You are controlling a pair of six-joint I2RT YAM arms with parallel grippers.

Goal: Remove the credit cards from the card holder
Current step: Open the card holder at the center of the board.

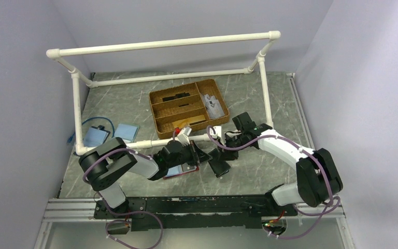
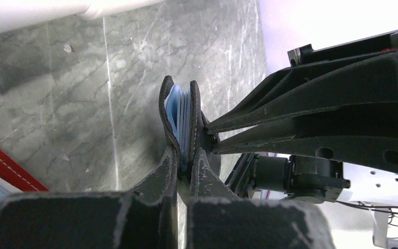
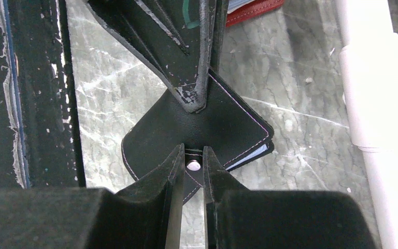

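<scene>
The left arm (image 1: 134,163) lies low and stretches rightward from its base. Its tool (image 2: 184,155) is clamped with the fingers almost together on one end of the folded card holder (image 3: 228,124), gripping it edge-on. The right arm (image 1: 285,148) rises from its base, folds at the elbow and reaches leftward toward the other arm with the wrist tipped down; its tool (image 3: 192,162) meets the left tool almost tip to tip at a cross angle, its fingers drawn in to a narrow gap and pinching at the flat side of the same holder.
</scene>
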